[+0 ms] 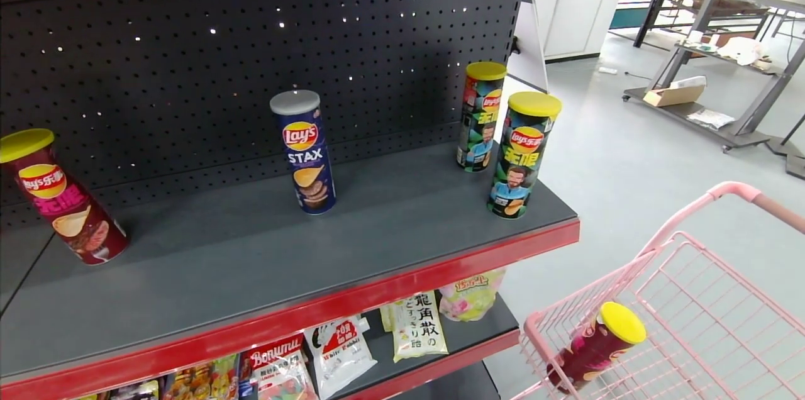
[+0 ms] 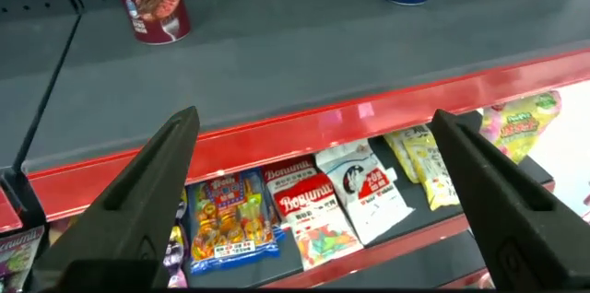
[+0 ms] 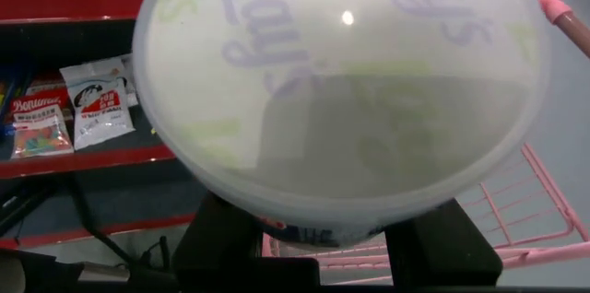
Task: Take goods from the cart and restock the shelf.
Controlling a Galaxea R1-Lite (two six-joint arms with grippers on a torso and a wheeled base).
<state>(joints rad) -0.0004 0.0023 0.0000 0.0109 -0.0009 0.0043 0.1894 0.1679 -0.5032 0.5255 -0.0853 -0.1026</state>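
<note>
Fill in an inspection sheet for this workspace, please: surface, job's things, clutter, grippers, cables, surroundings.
Surface: grey shelf board, red front edge, pegboard behind.
Job's things: red can, blue can, rear green can and front green can stand on the board; second red can lies in the pink cart.
Clutter: snack bags on the lower shelf.
Grippers: left gripper open, before that edge; right gripper shut on a clear-lidded can.
Cables: dark cables near the right gripper.
Surroundings: grey floor, metal rack far right.

Bare shelf (image 1: 207, 249) between maroon can (image 1: 63, 199) and blue can (image 1: 304, 151).
</note>
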